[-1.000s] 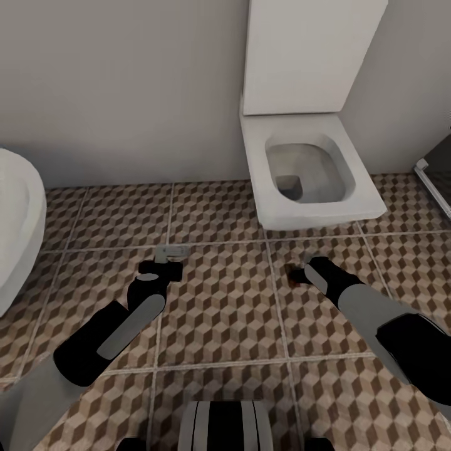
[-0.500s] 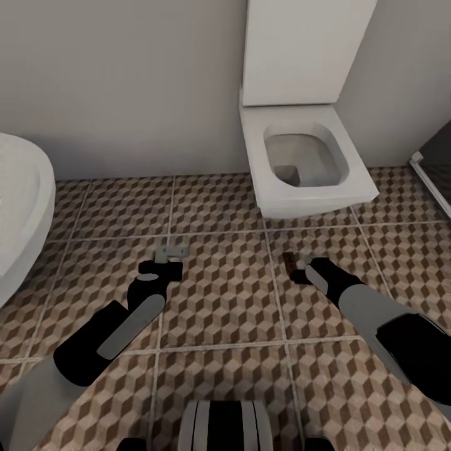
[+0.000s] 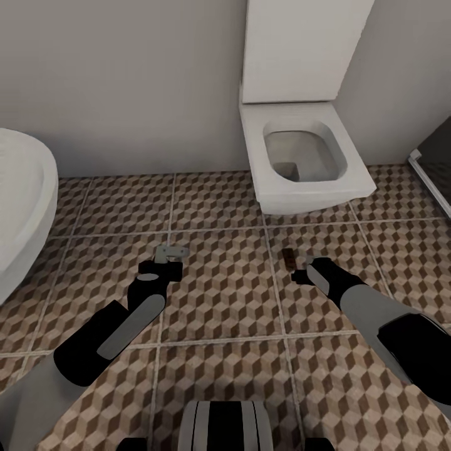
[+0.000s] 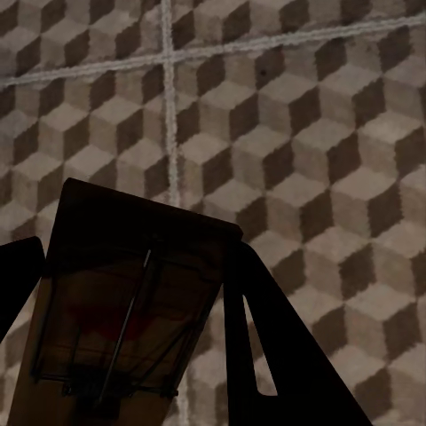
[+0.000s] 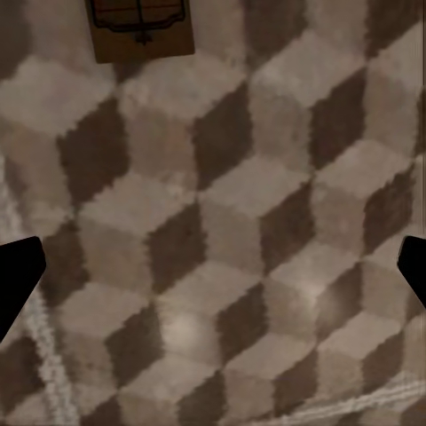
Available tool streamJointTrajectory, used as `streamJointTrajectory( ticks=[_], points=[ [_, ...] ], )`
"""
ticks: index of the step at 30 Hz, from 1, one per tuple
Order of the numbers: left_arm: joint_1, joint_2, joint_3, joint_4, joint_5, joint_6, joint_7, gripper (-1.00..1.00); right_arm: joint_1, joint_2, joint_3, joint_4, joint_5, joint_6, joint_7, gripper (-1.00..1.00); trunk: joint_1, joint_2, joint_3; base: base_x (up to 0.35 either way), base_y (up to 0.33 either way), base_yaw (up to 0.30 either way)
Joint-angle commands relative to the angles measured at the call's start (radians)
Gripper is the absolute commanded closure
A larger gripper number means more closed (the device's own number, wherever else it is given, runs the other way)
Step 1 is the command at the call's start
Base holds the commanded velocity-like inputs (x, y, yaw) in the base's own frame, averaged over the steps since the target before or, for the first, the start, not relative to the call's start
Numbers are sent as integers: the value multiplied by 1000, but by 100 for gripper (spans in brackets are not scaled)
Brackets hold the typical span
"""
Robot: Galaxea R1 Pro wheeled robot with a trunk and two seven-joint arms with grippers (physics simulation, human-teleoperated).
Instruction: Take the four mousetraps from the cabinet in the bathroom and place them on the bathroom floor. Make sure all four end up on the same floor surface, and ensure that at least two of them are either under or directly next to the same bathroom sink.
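Note:
A mousetrap [image 3: 171,252] sits in my left gripper [image 3: 163,267], low over the bathroom floor [image 3: 219,294]. The left wrist view looks straight at that mousetrap [image 4: 124,311], a tan board with a wire bar, pinched in the shut left gripper [image 4: 133,293]. A second mousetrap [image 3: 289,257] lies flat on the tiles just ahead of my right gripper [image 3: 302,269]. In the right wrist view this mousetrap [image 5: 139,27] rests on the floor beyond the open right gripper [image 5: 213,266], whose fingers hold nothing. The white sink [image 3: 22,200] is at the left. The cabinet is out of view.
A white toilet [image 3: 300,156] with its lid up stands against the wall, ahead and to the right. A dark glass panel's edge [image 3: 432,169] shows at the far right. Patterned tiles stretch between the sink and the toilet.
The right gripper has let go of its mousetrap and drawn back, leaving it on the tiles. The head view has shifted a little. The left gripper still holds its mousetrap.

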State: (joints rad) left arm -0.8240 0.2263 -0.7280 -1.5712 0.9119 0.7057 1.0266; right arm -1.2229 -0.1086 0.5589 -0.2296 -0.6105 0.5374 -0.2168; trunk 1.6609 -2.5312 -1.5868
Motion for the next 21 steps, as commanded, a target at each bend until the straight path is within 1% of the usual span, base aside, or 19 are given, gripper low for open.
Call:
streamJointTrajectory(
  ticks=[1, 6, 9, 11, 12, 15, 21],
  points=[
    [-1, 1, -2, -1, 7, 3, 9, 100, 0, -2, 7, -3, -11, 5, -7, -100, 0, 0, -1, -11, 0, 0],
    [-1, -1, -2, -1, 7, 3, 9, 100, 0, -10, 6, -6, -11, 5, -3, -100, 0, 0, -1, -66, 0, 0],
    [-1, -3, -2, -1, 7, 3, 9, 100, 0, -14, 5, -11, -11, 6, 13, -100, 0, 0, -1, -83, 0, 0],
    [-1, -4, -2, 0, 7, 3, 9, 100, 1, -20, 4, -14, -13, 6, 32, -100, 0, 0, -1, -49, 0, 0],
    [-1, -4, -2, 0, 7, 3, 10, 100, 1, -29, 3, -17, -14, 8, 59, -100, 0, 0, -1, -28, 0, 0],
    [-1, -5, -2, 0, 7, 3, 10, 100, 2, -42, 2, -21, -14, 11, 112, -100, 0, 0, -1, -17, 0, 0],
    [-1, -5, -2, 0, 7, 3, 10, 100, 2, -60, 1, -28, -14, 14, 144, -100, 0, 0, -1, -6, 0, 0]
  ],
)
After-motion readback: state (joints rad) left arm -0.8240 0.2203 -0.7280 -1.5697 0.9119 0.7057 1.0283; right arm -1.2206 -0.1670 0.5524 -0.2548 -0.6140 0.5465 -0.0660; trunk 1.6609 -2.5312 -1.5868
